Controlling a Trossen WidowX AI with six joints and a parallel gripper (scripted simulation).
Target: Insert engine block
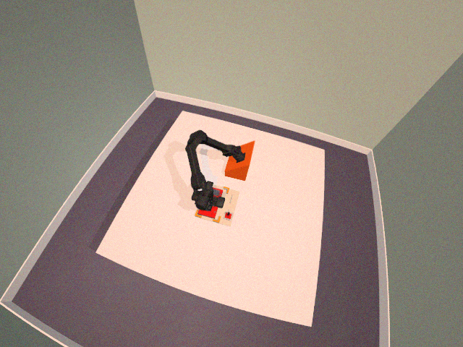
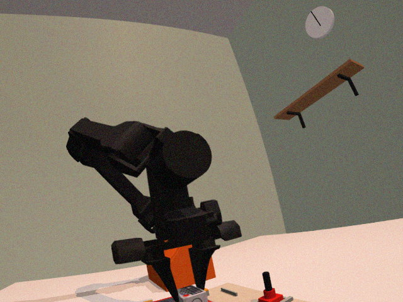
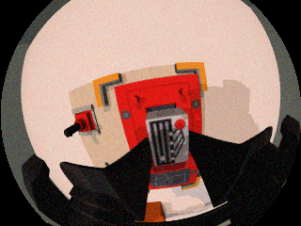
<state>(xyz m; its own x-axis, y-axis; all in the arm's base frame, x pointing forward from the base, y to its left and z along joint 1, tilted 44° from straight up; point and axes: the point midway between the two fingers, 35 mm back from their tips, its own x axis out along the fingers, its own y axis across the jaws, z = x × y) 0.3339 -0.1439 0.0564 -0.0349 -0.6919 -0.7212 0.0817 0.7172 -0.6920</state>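
Note:
The grey engine block point(image 2: 197, 296) point(image 3: 166, 138) has dark slots and a red round spot on its top. My gripper point(image 2: 189, 293) point(image 3: 168, 138) is shut on it, one black finger on each side. The block is over the red car body point(image 1: 207, 213) point(image 3: 160, 92). In the wrist view a dark strip of the opening point(image 3: 161, 107) shows beyond the block's far edge; the block hides the rest. How deep the block sits is hard to tell, and the rib is not visible. In the top view the arm hides the block.
The car body lies on a beige board point(image 1: 234, 198) point(image 2: 247, 295) point(image 3: 104, 148) between orange corner brackets point(image 3: 107, 78) point(image 3: 190, 66). A red piece with an upright black knob point(image 1: 228, 215) point(image 2: 270, 295) point(image 3: 85, 121) stands on the board beside it. A large orange block point(image 1: 236, 172) point(image 2: 182, 268) point(image 3: 154, 212) stands behind, near the arm's base.

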